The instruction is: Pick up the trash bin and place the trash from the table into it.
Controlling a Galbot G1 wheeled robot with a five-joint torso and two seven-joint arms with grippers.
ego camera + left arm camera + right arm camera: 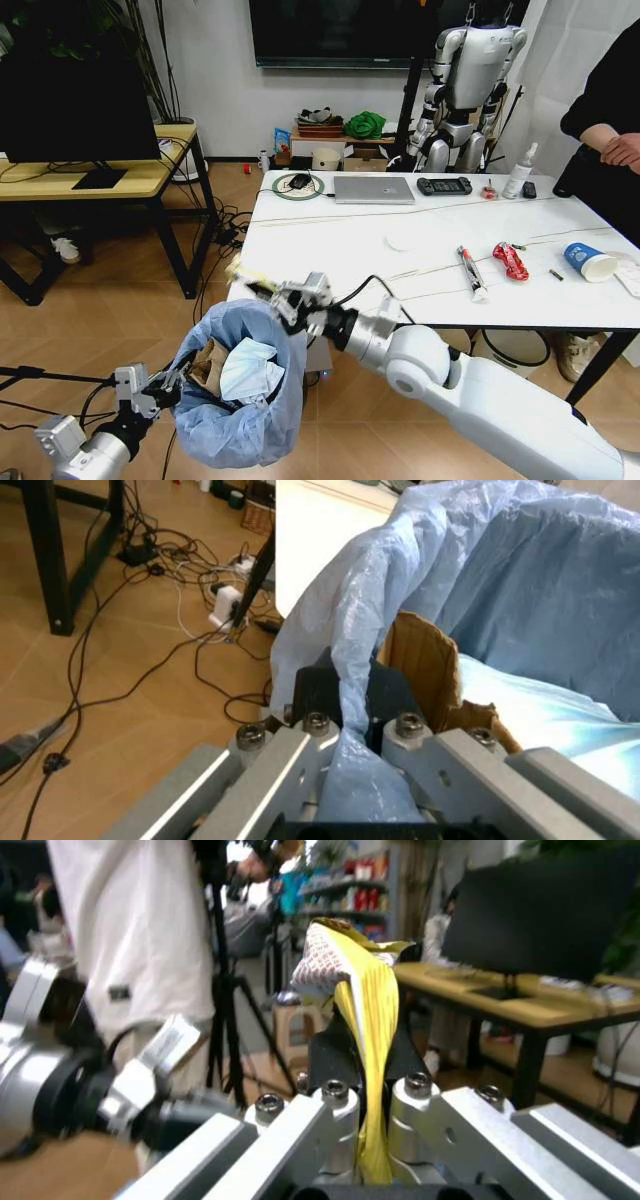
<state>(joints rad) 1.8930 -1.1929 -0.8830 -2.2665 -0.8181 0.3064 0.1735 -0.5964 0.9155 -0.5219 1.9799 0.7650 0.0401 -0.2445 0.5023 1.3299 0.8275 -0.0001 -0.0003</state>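
Observation:
The trash bin (pixel 240 410), lined with a crinkled light-blue bag, hangs in front of the table's near left corner. My left gripper (pixel 165 385) is shut on its rim; the left wrist view shows the bag (pixel 350 652) pinched between the fingers, with brown cardboard (pixel 425 660) and a pale-blue face mask inside. My right gripper (pixel 270 292) is above the bin's far rim, shut on a yellow scrap (pixel 365 1020) that sticks out past its fingers. On the white table (pixel 330 250) lie a white tube (pixel 471 272), a red wrapper (pixel 511 260) and a blue paper cup (pixel 588 261).
A laptop (pixel 373 189), a game controller (pixel 444 185) and a spray bottle (pixel 518 172) stand at the table's far side. A yellow-topped desk (pixel 90 180) with a monitor stands on the left, cables on the floor between. A person stands at the right edge.

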